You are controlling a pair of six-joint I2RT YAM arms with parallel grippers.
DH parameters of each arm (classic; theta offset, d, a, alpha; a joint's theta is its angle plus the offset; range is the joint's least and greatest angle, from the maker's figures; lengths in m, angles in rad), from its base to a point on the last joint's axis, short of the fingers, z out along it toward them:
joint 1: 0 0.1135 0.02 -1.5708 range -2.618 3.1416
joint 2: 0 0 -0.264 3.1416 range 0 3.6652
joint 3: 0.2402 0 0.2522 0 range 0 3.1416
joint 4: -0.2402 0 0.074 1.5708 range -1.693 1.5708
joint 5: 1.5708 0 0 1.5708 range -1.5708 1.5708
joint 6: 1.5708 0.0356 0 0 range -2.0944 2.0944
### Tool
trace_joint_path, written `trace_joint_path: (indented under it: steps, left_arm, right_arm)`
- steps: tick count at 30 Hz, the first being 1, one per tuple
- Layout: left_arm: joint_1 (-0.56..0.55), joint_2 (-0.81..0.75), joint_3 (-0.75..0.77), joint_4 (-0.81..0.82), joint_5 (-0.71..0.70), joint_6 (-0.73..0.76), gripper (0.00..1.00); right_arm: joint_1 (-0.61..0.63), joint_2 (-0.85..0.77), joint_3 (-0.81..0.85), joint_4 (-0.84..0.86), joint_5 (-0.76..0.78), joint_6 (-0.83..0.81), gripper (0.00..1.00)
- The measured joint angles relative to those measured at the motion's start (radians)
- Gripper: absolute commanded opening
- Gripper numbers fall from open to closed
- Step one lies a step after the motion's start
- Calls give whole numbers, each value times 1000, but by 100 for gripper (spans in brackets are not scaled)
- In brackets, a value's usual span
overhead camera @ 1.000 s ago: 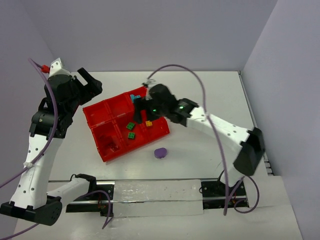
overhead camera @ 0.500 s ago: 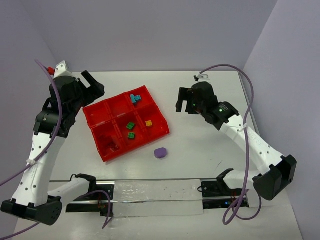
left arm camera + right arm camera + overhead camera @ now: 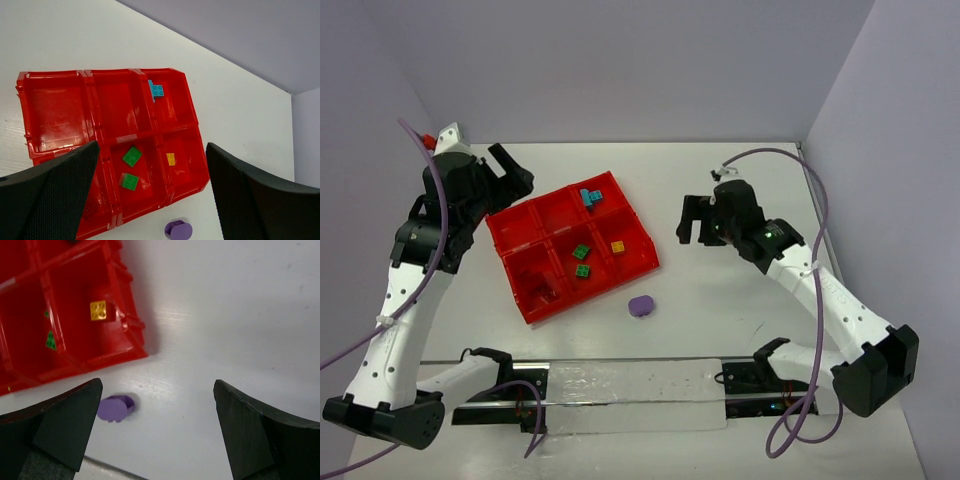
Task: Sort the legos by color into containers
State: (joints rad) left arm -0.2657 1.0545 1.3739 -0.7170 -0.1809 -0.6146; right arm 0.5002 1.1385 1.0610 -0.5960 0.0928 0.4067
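The red tray [image 3: 516, 222] lies left of the table's centre. A teal brick [image 3: 590, 197] is in its far right compartment. Two green bricks [image 3: 581, 252] [image 3: 582, 270] are in the near middle one and a yellow brick [image 3: 618, 246] is in the near right one. A purple brick [image 3: 641, 305] lies on the table just in front of the tray; it also shows in the right wrist view [image 3: 116, 407] and the left wrist view [image 3: 178, 229]. My left gripper [image 3: 515, 172] is open and empty, high over the tray's far left corner. My right gripper [image 3: 688, 222] is open and empty, right of the tray.
A long clear plastic strip [image 3: 630, 395] lies along the near edge between the arm bases. Grey walls close the back and both sides. A dark red shape [image 3: 548, 290] sits in the near left compartment; I cannot tell what it is.
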Motion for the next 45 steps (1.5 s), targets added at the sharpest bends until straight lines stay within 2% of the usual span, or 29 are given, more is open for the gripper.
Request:
trace_joint_path:
  steps: [6,10,13,16,20,27,31,38,45]
  left_arm:
    - [0,21,-6,0,14,4,95]
    - [0,31,-6,-1,28,18,93]
    - [-3,50,-6,-7,82,51,91]
    - [-54,85,-8,-8,137,83,90]
    - [-193,127,-81,-1,193,107,87]
    - [-479,213,-214,18,209,115,82]
    - [-628,298,-218,39,214,169,78]
    - [-818,585,-135,51,164,264,76]
    - [-899,749,-99,54,65,280,77]
  right_arm:
    - [210,25,-25,29,-57,-67,100]
    - [345,136,-20,41,-54,-88,100]
    - [387,213,-34,45,-42,-65,100]
    - [391,214,-88,58,-26,-21,100]
    - [306,134,-183,86,-29,56,100]
    - [-84,-60,-290,103,-61,150,100]
    - [-193,-127,-294,99,-96,177,100]
    - [-251,-173,-294,70,-121,180,100]
    - [-257,-190,-294,49,-137,178,100]
